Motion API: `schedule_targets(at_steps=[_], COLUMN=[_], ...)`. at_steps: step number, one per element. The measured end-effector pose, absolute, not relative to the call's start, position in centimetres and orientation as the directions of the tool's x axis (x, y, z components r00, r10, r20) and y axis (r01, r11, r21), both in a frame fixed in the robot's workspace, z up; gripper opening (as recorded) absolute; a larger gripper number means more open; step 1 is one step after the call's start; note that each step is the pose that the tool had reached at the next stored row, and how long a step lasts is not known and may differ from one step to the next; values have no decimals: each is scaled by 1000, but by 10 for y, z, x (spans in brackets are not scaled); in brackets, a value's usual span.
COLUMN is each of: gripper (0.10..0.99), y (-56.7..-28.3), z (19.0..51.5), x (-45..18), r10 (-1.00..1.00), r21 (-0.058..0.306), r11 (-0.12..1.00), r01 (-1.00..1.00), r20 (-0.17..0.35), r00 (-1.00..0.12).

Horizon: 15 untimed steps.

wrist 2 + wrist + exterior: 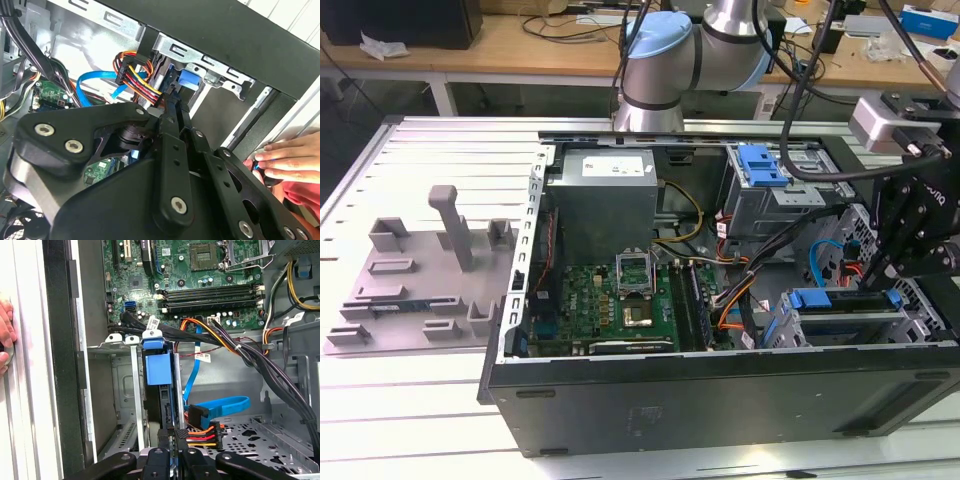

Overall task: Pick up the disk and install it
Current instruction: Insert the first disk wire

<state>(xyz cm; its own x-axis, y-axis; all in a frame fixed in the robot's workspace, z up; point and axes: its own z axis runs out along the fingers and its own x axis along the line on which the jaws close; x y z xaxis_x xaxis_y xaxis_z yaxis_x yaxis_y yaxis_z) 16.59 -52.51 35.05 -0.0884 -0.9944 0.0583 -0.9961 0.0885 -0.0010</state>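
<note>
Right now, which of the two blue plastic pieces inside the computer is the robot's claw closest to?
The blue carrier of the disk, near the case's front wall at the exterior view's right. The gripper hangs just above it; the blue bracket sits farther back on the grey drive cage.

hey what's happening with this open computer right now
A robot arm has its gripper down inside the open PC case, at the drive bay near one corner. The disk, in its blue carrier, stands on edge in that bay and the gripper is closed on its end. A person's hand rests on the table just outside the case wall.
</note>
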Motion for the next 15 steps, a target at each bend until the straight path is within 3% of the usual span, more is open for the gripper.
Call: schedule_targets(at_steps=[15], gripper=[165], y=[-525], z=[342], x=[166], r10=[-995], r21=[-1], r11=[84], r01=[-997], r20=[58], r00=[-83])
